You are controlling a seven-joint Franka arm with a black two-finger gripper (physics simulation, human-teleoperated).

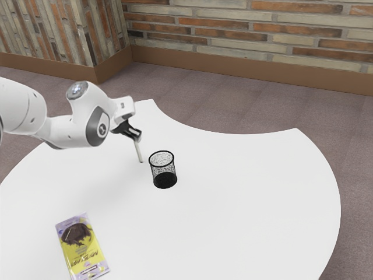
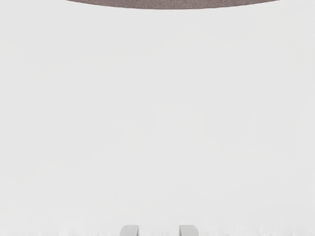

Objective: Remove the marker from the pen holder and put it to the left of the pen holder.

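Observation:
Beside the pen holder, on the exterior view's left of it, my black gripper (image 1: 136, 138) is tilted over the table and shut on the upper end of the light grey marker (image 1: 139, 152). The marker hangs steeply, slightly slanted, outside the holder; whether its lower end touches the table I cannot tell. The black mesh pen holder (image 1: 164, 170) stands upright, a small gap from the marker. In the wrist view, the tips of my gripper (image 2: 159, 230) stand a little apart at the lower edge.
A yellow and purple chocolate packet (image 1: 83, 247) lies flat on the white round table (image 1: 245, 192), well away from the holder. Past the table's curved far edge is the carpeted floor (image 1: 198, 105), with a brick wall behind; the wrist view also has floor (image 2: 172, 4) beyond the edge.

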